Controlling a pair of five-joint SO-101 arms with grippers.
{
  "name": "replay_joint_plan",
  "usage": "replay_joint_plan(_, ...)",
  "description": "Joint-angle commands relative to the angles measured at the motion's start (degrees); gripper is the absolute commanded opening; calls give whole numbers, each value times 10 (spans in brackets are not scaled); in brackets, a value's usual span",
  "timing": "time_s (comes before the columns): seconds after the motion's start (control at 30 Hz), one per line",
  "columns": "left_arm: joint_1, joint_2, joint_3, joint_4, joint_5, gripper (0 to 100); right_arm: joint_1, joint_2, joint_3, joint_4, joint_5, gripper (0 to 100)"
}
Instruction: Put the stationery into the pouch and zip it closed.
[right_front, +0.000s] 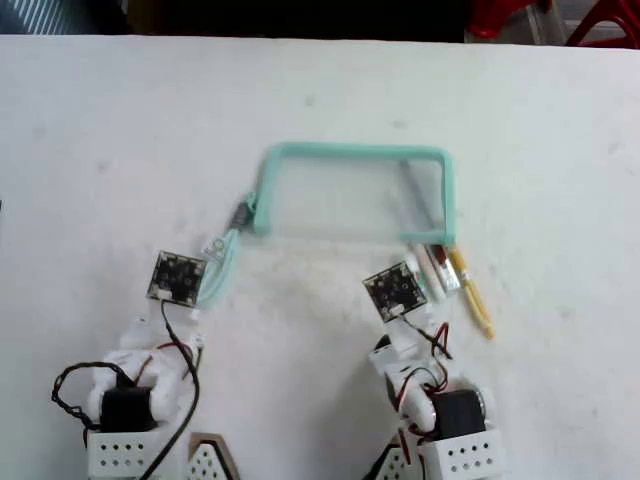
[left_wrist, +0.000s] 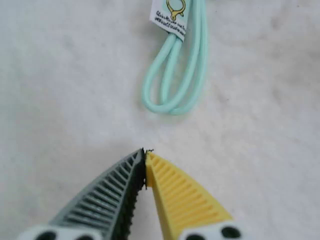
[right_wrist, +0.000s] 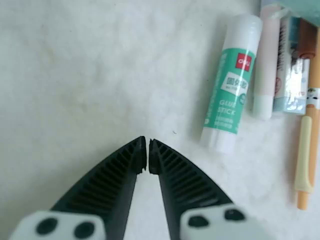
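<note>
The white table (right_front: 100, 130) has a faintly mottled, lightly scuffed top. Beyond its far edge the room is dark. Something pale with blue stripes sits past the far left corner, and red chair legs (right_front: 520, 15) show past the far right corner.

Toward the near left corner is the left arm. Its claw (left_wrist: 145, 155), with one grey finger and one yellow, is pressed together at the tips. It holds nothing and points down at bare table. Just ahead of it, apart from the tips, lies a looped mint cord (left_wrist: 175, 75) with a small white tag printed with a gold clasp. In the high view this cord runs up to the left end of the pouch (right_front: 355, 150).

The pouch is clear with a mint border and lies flat near the middle of the table, its long sides parallel to the far edge.

Right of the middle, by the near edge, is the right arm. Its black claw (right_wrist: 148, 145) is pinched nearly shut on nothing, with only a sliver between the tips, over bare table.

Next to it, at the pouch's near right corner, the stationery lies in a row on the table. There is a white and green glue stick (right_wrist: 231, 85), a pale pink tube (right_wrist: 264, 65) just beside it, and then a cream and orange pen (right_wrist: 307, 125). All but the glue stick reach the pouch's border, though whether any lies inside cannot be told.
</note>
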Motion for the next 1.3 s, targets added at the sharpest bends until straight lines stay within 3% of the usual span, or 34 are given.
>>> replay_joint_plan(0.0,3,0,-1,1,7,24,-2,-5,4,1,-3,18)
replay_joint_plan(1.27,3,0,-1,1,7,24,-19,-5,4,1,-3,18)
